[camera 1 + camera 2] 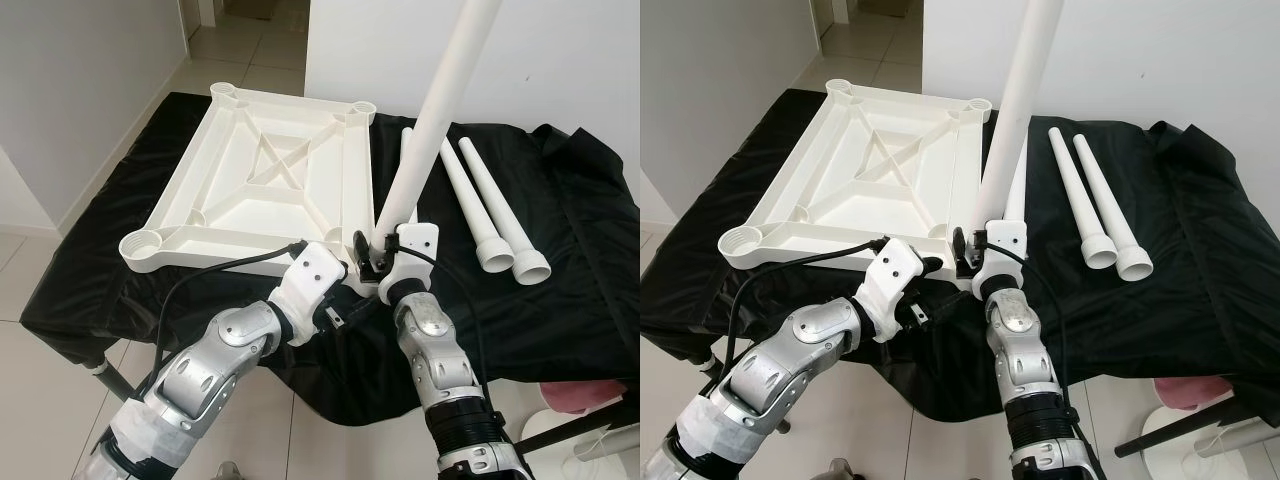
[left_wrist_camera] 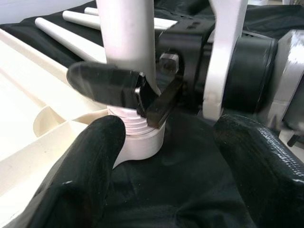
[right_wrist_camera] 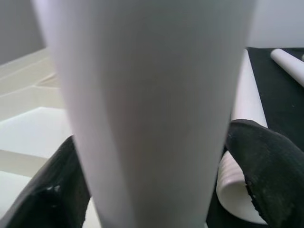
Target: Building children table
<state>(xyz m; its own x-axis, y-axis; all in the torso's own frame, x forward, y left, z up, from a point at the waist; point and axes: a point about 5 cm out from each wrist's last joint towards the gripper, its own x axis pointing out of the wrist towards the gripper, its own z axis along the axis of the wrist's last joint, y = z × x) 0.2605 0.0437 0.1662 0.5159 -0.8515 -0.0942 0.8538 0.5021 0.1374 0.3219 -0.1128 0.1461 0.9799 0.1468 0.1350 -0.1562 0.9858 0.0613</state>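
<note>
Two grippers close together at the near corner of the upturned white tabletop (image 1: 262, 175) on black cloth (image 1: 560, 290). Right gripper (image 1: 375, 250) clamped on the upright white leg (image 1: 435, 115), threaded foot seated in the corner socket (image 2: 140, 137). Left gripper (image 2: 161, 156) spread open, empty, just beside that socket. Farther off, three loose legs (image 1: 490, 215) lying flat.

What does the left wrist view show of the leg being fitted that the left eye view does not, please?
Left wrist view: the threaded end of the upright leg sitting at the corner socket, with the right gripper clamped just above it. Left eye view: the whole upside-down tabletop, the left gripper near that corner, and three spare legs on the black cloth. Both share the upright leg and the right gripper.
</note>
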